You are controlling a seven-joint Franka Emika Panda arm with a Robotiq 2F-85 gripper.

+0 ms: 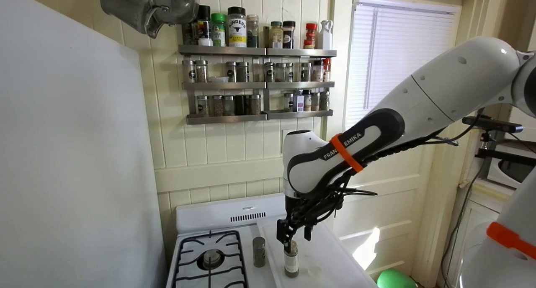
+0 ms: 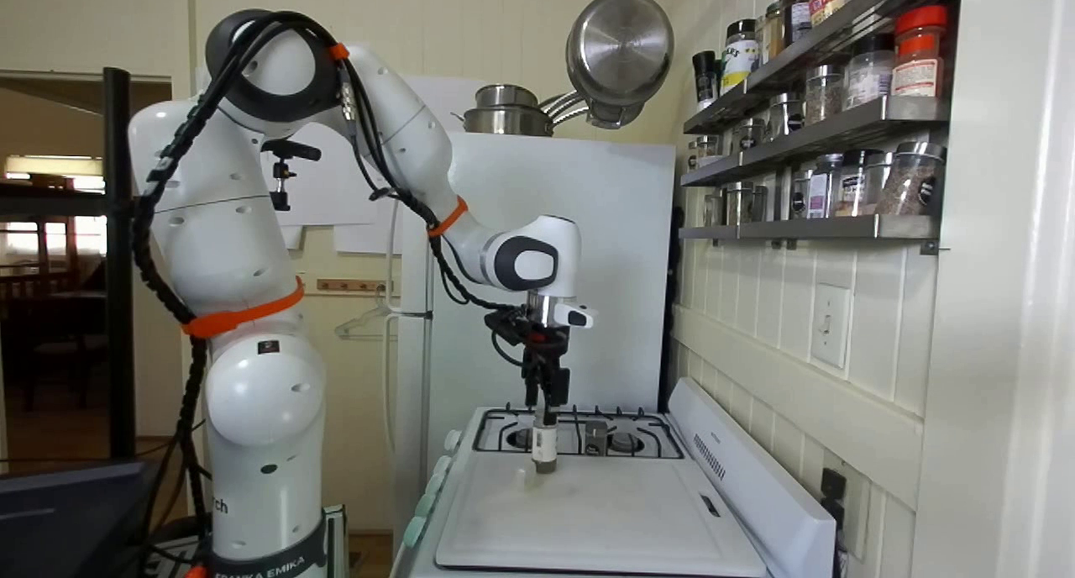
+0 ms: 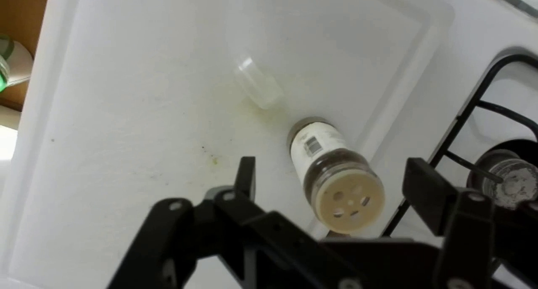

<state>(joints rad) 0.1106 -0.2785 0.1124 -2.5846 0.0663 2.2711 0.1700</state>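
My gripper (image 3: pixel 334 179) is open and empty in the wrist view. Its black fingers stand on either side of the shaker top of a spice jar (image 3: pixel 317 144), apart from it. The jar has a white label and a cream top with holes. It stands upright on a white stove cover (image 3: pixel 147 112). In both exterior views the gripper (image 1: pixel 295 232) (image 2: pixel 546 389) is just above the jar (image 1: pixel 291 263) (image 2: pixel 544 445). A small clear cap (image 3: pixel 260 85) lies on the cover beside the jar; it shows faintly in both exterior views (image 1: pixel 314 271) (image 2: pixel 525 478).
A dark jar (image 1: pixel 259 252) (image 2: pixel 596 437) stands between the cover and the burner grate (image 1: pixel 240 254). The stove's back panel (image 1: pixel 234 210) rises behind. Wall shelves (image 1: pixel 226 86) hold several spice jars. A fridge (image 2: pixel 554 191) stands beyond the stove. A pan (image 2: pixel 621 49) hangs above.
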